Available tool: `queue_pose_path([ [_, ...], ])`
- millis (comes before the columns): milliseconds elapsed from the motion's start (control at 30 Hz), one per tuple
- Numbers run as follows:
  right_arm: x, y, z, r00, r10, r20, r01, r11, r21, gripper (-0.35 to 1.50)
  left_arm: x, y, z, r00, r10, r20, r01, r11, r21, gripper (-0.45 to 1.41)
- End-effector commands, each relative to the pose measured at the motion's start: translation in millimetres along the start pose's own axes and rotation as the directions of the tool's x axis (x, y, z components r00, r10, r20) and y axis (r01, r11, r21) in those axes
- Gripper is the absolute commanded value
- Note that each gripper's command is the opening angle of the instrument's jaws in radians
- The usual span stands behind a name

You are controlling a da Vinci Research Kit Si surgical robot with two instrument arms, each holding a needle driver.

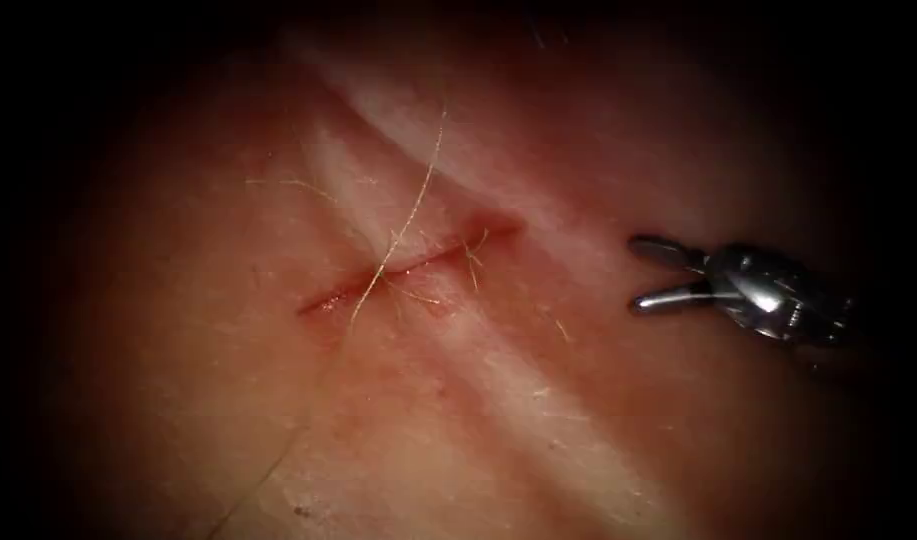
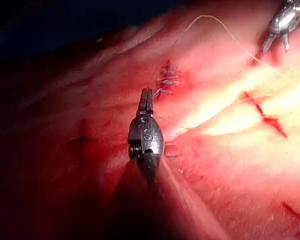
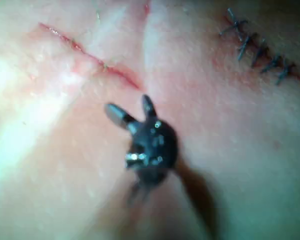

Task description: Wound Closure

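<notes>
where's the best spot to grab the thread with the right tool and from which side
Probably the free strand of thread rising from the cut, above the stitches. There it stands clear of the tissue, so jaws could close around it without pinching the surface. The right tool, open and empty to the cut's right, would come in from that side, across the strand.

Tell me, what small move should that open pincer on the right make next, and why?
Probably ease the right pincer left toward the thread lying across the cut: its jaws stand open, holding nothing, right of it. The left pincer is shut; whether it grips thread, I cannot tell.
</notes>
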Motion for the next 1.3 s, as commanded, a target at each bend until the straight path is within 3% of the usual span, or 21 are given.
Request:
queue_pose_path([
  [33, -0.5, 0.3, 0.7, 1.0, -0.001, 0.0, 0.001, 1.0, -0.006, 1.48, -1.3, -0.8, -0.5, 1.0, 0.01, 0.019, -0.01, 1.0, 0.015, -0.45],
  [167, -0.6, 0.5, 0.9, 1.0, -0.002, 0.001, 0.002, 1.0, -0.01, 1.48, -4.1, -2.7, -3.3, 0.995, -0.002, 0.098, -0.005, 0.997, 0.075, -0.45],
  [200, -0.6, 0.4, 1.0, 1.0, -0.002, 0.001, 0.002, 1.0, -0.011, 1.48, -4.5, -3.1, -3.6, 0.993, -0.049, 0.107, 0.039, 0.995, 0.091, -0.15],
  [300, -0.7, 0.3, 1.1, 1.0, -0.003, 0.0, 0.003, 1.0, -0.011, 1.48, -4.8, -3.5, -3.4, 0.958, -0.275, 0.086, 0.264, 0.958, 0.115, 1.03],
  [333, -0.8, 0.2, 1.1, 1.0, -0.003, 0.001, 0.003, 1.0, -0.014, 1.48, -4.5, -3.2, -3.0, 0.939, -0.336, 0.071, 0.324, 0.936, 0.135, 1.23],
  [567, -1.2, -0.1, 1.1, 1.0, -0.008, 0.0, 0.008, 1.0, -0.015, 1.48, -1.4, 0.2, -0.9, 0.911, -0.402, -0.09, 0.412, 0.898, 0.158, 1.31],
  [733, -1.3, -0.1, 1.1, 1.0, -0.008, 0.0, 0.008, 1.0, -0.016, 1.48, 1.9, 1.6, 0.0, 0.87, -0.48, -0.11, 0.487, 0.872, 0.048, 1.25],
  [933, -1.2, -0.1, 0.7, 1.0, -0.007, 0.001, 0.007, 1.0, -0.014, 1.48, 7.0, 5.5, 1.4, 0.861, -0.493, -0.127, 0.495, 0.869, -0.014, 1.23],
  [1100, -1.2, -0.2, 0.3, 1.0, -0.007, 0.001, 0.007, 1.0, -0.012, 1.48, 10.4, 10.7, 4.8, 0.867, -0.467, -0.172, 0.457, 0.884, -0.095, 1.2],
  [1300, -1.2, -0.5, -0.6, 1.0, -0.008, 0.002, 0.008, 1.0, -0.007, 1.48, 12.6, 19.1, 11.8, 0.897, -0.433, -0.092, 0.401, 0.883, -0.246, 1.18],
])
